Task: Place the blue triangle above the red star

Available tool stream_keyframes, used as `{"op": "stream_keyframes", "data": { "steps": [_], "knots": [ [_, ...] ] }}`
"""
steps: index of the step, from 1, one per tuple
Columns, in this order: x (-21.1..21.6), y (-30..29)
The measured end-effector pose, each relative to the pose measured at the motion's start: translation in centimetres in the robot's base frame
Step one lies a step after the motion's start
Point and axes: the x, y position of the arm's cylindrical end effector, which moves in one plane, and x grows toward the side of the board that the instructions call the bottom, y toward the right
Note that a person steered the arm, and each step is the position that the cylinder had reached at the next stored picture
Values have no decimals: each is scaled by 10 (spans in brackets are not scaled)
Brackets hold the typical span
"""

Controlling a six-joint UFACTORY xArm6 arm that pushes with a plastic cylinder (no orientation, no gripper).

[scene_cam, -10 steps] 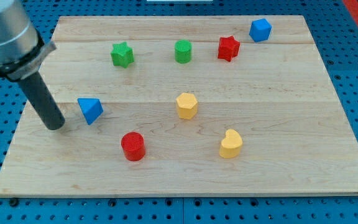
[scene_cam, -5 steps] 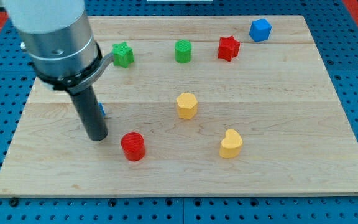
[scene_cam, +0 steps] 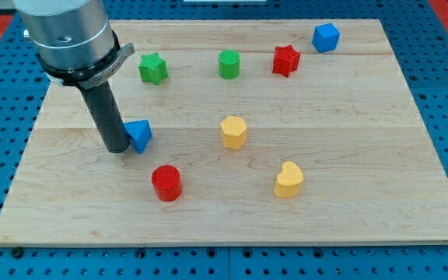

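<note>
The blue triangle (scene_cam: 140, 134) lies on the wooden board (scene_cam: 348, 225), left of centre. My tip (scene_cam: 117, 148) rests on the board right against the triangle's left side, touching it. The red star (scene_cam: 285, 60) sits near the view's top, right of centre, far up and to the right of the triangle. The rod and the arm's grey body rise toward the view's top left and hide part of the board's left end.
A green star (scene_cam: 152, 68) and a green cylinder (scene_cam: 229, 64) sit along the top. A blue cube (scene_cam: 325, 36) is at the top right. A yellow hexagon (scene_cam: 233, 131) is at centre, a yellow heart (scene_cam: 288, 180) lower right, a red cylinder (scene_cam: 166, 183) below the triangle.
My tip swept in from the left, passed in front of the triangle, and now sits at its left side. The blue triangle has shifted to the right by a small distance.
</note>
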Motion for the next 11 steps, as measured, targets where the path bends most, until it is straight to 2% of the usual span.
{"op": "stream_keyframes", "data": {
  "steps": [1,3,4,5,6,8,9,10,11],
  "knots": [
    [0,-15],
    [0,-9],
    [-19,-6],
    [-5,60],
    [-11,89],
    [-74,168],
    [-74,103],
    [-77,109],
    [-81,153]
  ]
}}
